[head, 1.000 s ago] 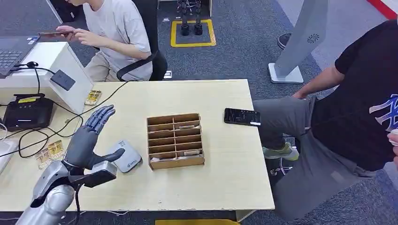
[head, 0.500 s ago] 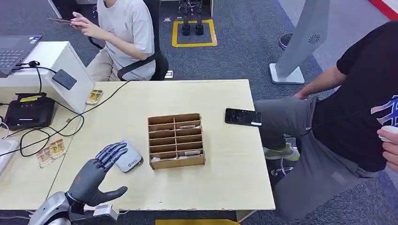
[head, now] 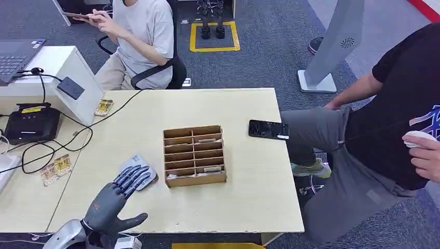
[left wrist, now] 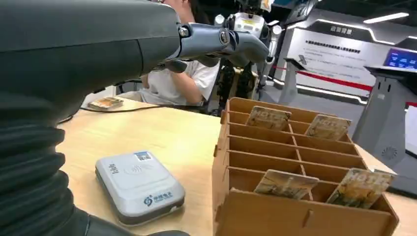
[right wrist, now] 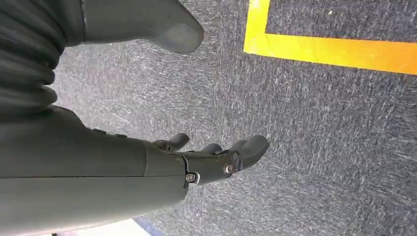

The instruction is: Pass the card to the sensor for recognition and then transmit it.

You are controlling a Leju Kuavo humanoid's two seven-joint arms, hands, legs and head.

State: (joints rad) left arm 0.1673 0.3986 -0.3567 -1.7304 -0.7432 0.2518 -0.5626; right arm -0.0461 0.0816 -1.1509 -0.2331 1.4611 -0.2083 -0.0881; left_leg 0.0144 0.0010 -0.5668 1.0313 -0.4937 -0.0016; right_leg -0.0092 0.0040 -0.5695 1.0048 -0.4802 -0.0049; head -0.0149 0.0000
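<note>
While the left robot hand (head: 117,199) hovers spread and empty, cards (head: 211,169) stand in the rack (head: 194,154) just beyond-right; sensor (head: 139,173) under fingertips.

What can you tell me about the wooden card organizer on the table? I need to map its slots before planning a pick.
The wooden card organizer is an open-topped tray of thin, light brown board. It has two columns of narrow slots, set apart by slotted dividers. It stands flat near the middle of the table, beside the grey card reader. The left wrist view shows four cards leaning in it, two in a near row and two in a far row. Other slots look empty. Nothing grips it.
</note>
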